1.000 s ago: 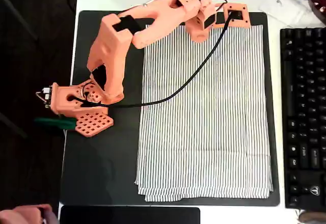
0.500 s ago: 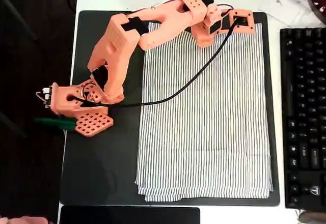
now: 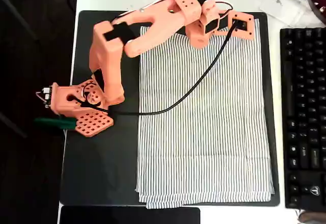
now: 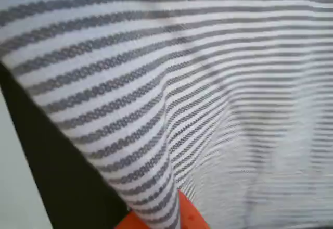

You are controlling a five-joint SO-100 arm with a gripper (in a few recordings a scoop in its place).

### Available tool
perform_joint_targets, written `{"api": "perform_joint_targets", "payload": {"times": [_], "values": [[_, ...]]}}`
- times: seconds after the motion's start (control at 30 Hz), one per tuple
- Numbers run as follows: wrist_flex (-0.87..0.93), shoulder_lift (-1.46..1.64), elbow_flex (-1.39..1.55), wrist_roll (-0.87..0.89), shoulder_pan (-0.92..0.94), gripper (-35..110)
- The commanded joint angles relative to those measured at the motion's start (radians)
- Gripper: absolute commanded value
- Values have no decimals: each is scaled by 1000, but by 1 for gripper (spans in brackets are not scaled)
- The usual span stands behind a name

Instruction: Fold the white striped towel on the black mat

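On black mat [image 3: 102, 173], white striped towel [image 3: 204, 132] lies flat over right part in overhead view, bottom edge hanging slightly past mat edge. My gripper [image 3: 244, 24] sits at towel's top right corner. Wrist view: cloth [image 4: 171, 83] draped over my orange fingertip [image 4: 190, 219], raised into fold; jaws clamped on towel corner.
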Motion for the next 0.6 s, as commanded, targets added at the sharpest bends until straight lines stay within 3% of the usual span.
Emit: {"api": "perform_joint_targets", "payload": {"times": [0.0, 0.2, 0.57], "values": [[43, 123, -17, -37, 55, 0], [117, 287, 14, -169, 221, 0], [98, 439, 135, -486, 655, 0]]}}
